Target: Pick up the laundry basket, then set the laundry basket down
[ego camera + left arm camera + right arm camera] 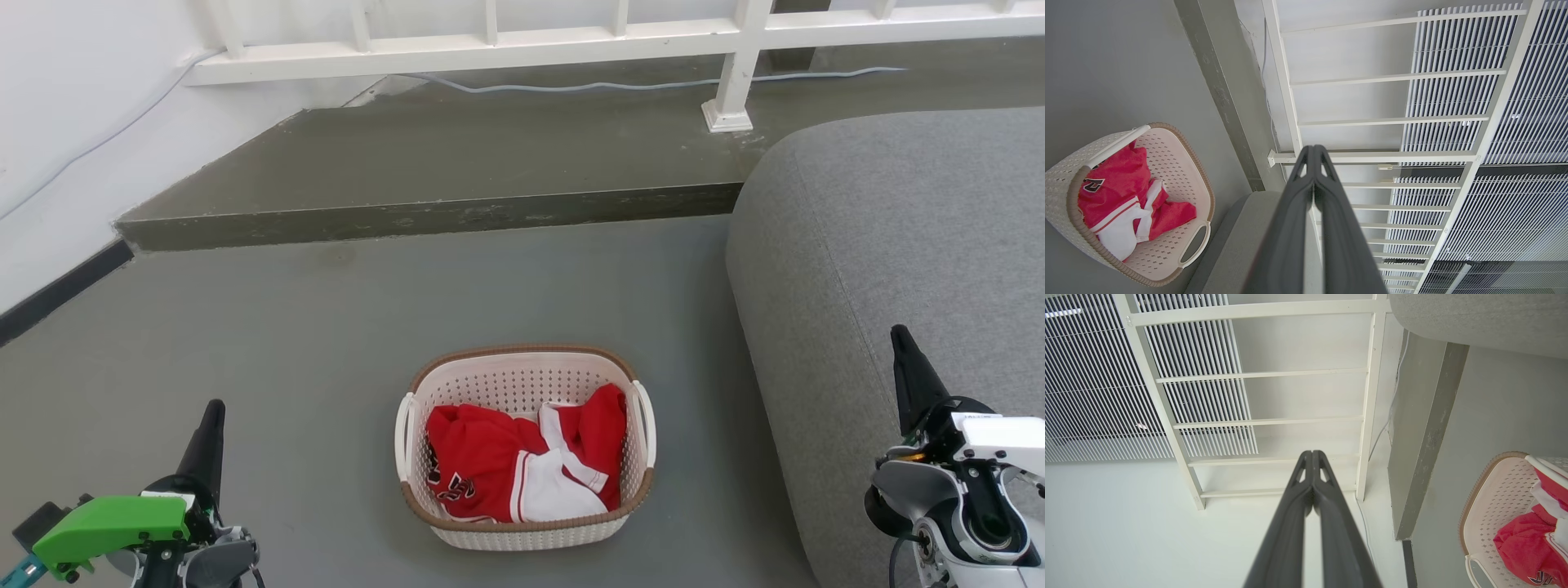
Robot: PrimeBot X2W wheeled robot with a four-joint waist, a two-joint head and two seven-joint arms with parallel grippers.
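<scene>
Resting on grey floor [326, 327] near sofa [898, 229], laundry basket [522, 535]; left pincer [1313, 148], right pincer [1312, 452] pressed together.

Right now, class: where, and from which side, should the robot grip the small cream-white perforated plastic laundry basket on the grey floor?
Probably the left gripper takes the white left handle from the left, the right gripper the white right handle from the right. The laundry basket stands upright between them, its loop handles open at each side; red and white clothes lie inside.

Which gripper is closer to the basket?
Left, it seems. The left gripper hangs to the left of the basket; the right gripper is farther away on its right, by the sofa.
</scene>
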